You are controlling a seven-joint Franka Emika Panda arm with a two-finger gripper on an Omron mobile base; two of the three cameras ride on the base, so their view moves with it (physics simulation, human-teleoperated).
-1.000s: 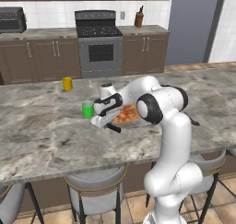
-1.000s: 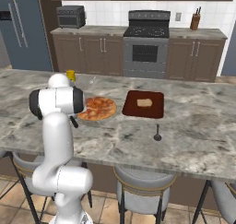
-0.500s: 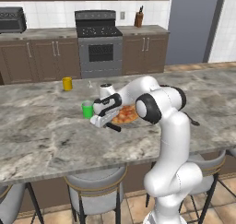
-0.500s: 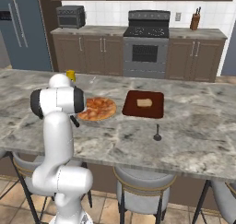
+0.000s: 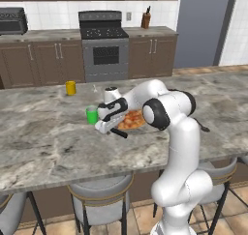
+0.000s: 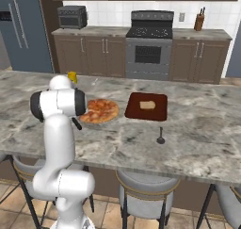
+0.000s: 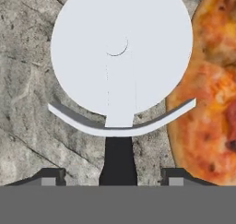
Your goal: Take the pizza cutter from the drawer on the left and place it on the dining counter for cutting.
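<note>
The pizza cutter lies over the dining counter, its round white wheel beside a pizza. Its black handle runs back between my gripper's two fingertips, which stand apart from it on both sides, so the gripper is open. From the left base view the gripper hovers low over the dining counter at the pizza's left edge, and the cutter's black handle sticks out below it. The right base view shows that handle behind my arm. The drawer is out of view.
A green cup stands just left of the gripper and a yellow cup farther back. A dark red board with bread lies right of the pizza, with a small black utensil nearer. Stools line the counter's near side.
The fingers have spread apart and let go of the cutter's handle. The arm and the cutter have hardly shifted.
</note>
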